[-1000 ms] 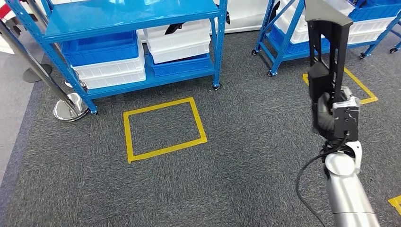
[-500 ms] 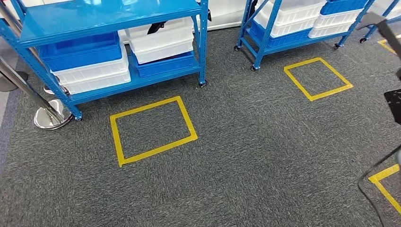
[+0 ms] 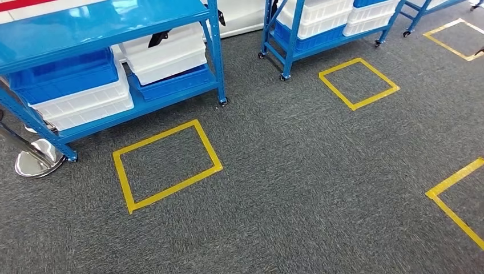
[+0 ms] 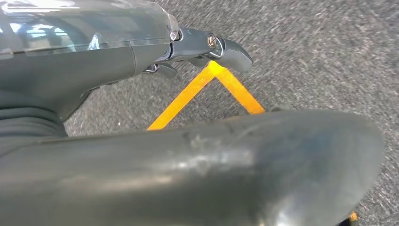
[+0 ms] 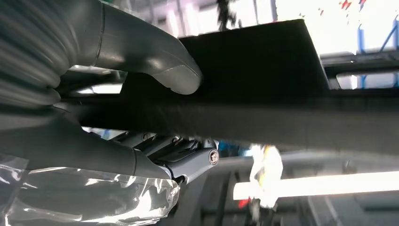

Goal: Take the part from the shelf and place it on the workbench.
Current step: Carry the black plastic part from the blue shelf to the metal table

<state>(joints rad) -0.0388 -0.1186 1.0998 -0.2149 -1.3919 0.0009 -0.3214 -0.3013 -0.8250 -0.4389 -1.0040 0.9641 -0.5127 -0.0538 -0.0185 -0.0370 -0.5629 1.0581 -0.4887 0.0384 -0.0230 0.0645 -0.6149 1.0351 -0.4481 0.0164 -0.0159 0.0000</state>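
In the right wrist view my right hand (image 5: 99, 141) grips the part (image 5: 263, 70), a flat black piece with a square edge. The grey thumb (image 5: 160, 66) presses on one face and the darker fingers (image 5: 188, 157) curl against the other. The part hides much of what lies beyond it. My left hand (image 4: 141, 141) hangs over the grey carpet in the left wrist view. It holds nothing, with its fingers (image 4: 221, 47) held apart from the thick thumb (image 4: 244, 165).
A blue shelf (image 3: 103, 23) with blue and white bins (image 3: 85, 94) stands at the far left, a second blue shelf (image 3: 297, 40) further right. Yellow tape squares (image 3: 165, 165) (image 3: 358, 84) mark the grey carpet, with another tape corner (image 3: 454, 197) at the right. A chrome post base (image 3: 34, 162) sits far left.
The whole head view has shifted, so the camera moved: shelves and tape squares slid left. My right arm with the black part has left that view past its right edge.
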